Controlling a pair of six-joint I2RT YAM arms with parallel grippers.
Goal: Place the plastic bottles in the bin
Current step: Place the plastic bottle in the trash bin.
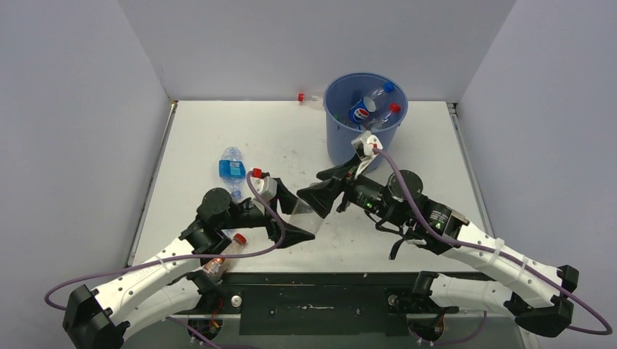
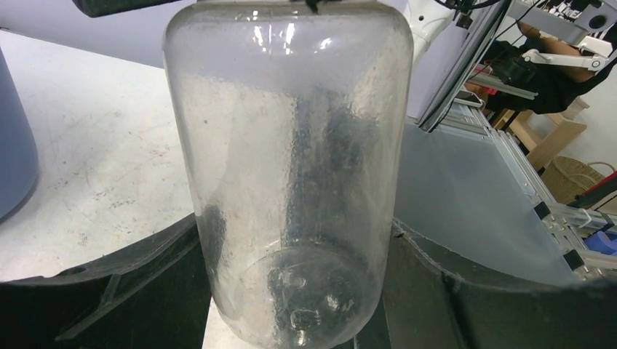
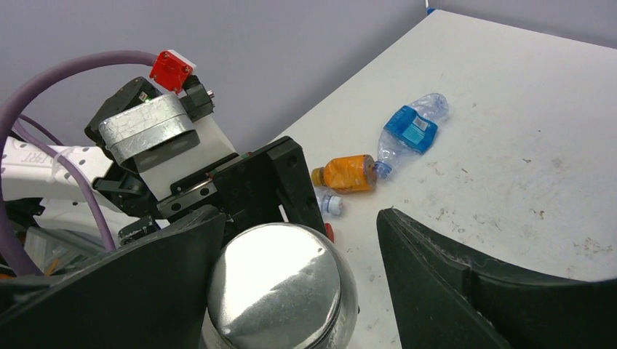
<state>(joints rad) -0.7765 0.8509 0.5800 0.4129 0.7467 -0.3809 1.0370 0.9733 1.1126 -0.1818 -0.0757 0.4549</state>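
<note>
My left gripper (image 1: 300,217) is shut on the base end of a clear, frosted bottle (image 2: 291,160), held off the table in the middle; its jaws press both sides of it. The bottle's silver cap (image 3: 280,291) lies between the jaws of my open right gripper (image 1: 324,193), against one finger with a gap to the other. The blue bin (image 1: 349,142) stands at the back right with several bottles (image 1: 361,113) inside. A blue-labelled clear bottle (image 1: 231,169) and an orange bottle (image 3: 349,173) lie on the table at the left.
A red-capped bottle (image 1: 309,99) lies left of the bin by the back wall. Another red-capped bottle (image 1: 222,254) lies under my left arm near the front edge. A small clear bottle (image 3: 329,202) lies beside the orange one. The bin's wall (image 2: 11,145) shows at the left wrist view's left edge.
</note>
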